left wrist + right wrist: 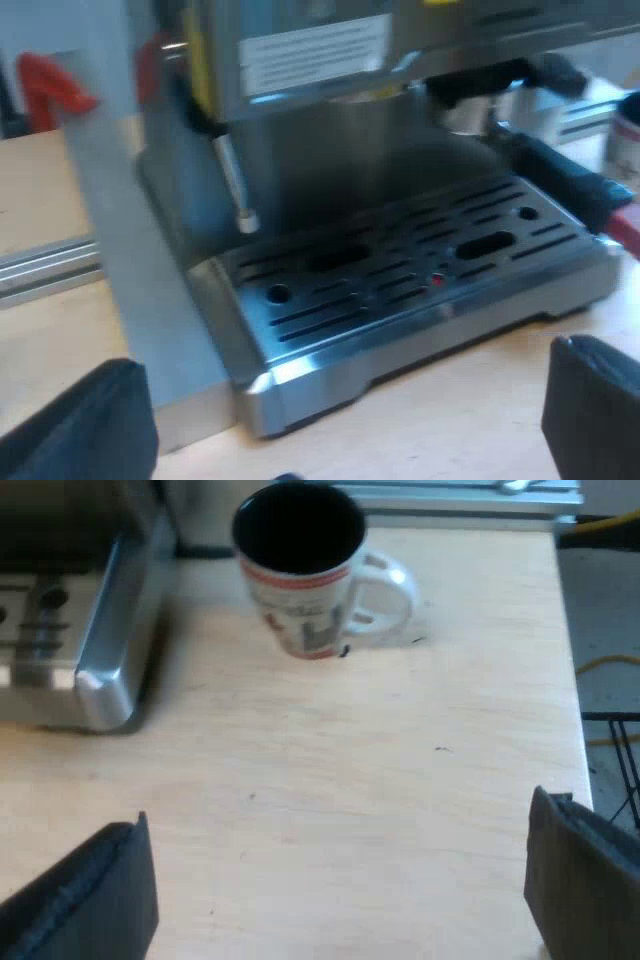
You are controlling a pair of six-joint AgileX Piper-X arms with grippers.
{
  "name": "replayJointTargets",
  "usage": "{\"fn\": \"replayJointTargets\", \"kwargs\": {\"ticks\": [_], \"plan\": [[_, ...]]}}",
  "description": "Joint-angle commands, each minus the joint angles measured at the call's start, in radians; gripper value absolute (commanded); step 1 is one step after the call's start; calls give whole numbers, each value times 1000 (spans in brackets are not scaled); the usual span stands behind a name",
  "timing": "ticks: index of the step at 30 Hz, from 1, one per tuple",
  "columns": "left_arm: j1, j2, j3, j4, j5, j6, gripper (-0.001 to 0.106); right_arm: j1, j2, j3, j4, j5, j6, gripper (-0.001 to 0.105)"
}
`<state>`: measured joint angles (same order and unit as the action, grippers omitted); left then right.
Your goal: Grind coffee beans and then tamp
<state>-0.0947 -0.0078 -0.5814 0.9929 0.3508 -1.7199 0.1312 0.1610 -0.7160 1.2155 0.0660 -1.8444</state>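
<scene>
I see the espresso machine (330, 140) clad in brushed metal with a soft sheen. Its slotted drip tray (400, 270) is the same smooth steel, brightest along its edge. The steam wand (233, 180) is polished metal. A label (315, 52) on the body looks like pale paper or film. The holder (560, 175) has a handle of matt dark plastic, red at its end. The table (350, 780) is pale wood, smooth and matt, with faint grain. The mug (305, 610) is glossy white ceramic with printed colour, dark inside. The fingers (85, 425) of my left gripper (340, 415) and of my right gripper (335, 885) are matt black.
</scene>
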Motion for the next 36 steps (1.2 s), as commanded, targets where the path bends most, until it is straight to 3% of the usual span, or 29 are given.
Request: {"fn": "replayJointTargets", "kwargs": {"ticks": [1,12,13,16,19,22,27,36], "plan": [[-52,53,-7,-13,46,-12,80,109,94,-85,55,-32,-48,76],[-232,189,-7,-48,136,-5,80,342,267,-122,52,-196,-68,76],[-266,224,-4,-72,185,-3,80,371,281,-122,52,-218,-68,76],[-312,265,-3,-89,209,3,80,449,303,-122,52,-234,-68,76],[-367,301,-3,-98,215,51,80,520,307,-113,34,-213,-54,72],[-425,336,0,-109,215,87,80,586,307,-93,-11,-161,3,72],[-482,384,42,-195,215,87,80,652,309,-68,-83,-125,44,72],[-501,402,119,-402,230,87,80,908,308,39,-313,139,217,71]]}}
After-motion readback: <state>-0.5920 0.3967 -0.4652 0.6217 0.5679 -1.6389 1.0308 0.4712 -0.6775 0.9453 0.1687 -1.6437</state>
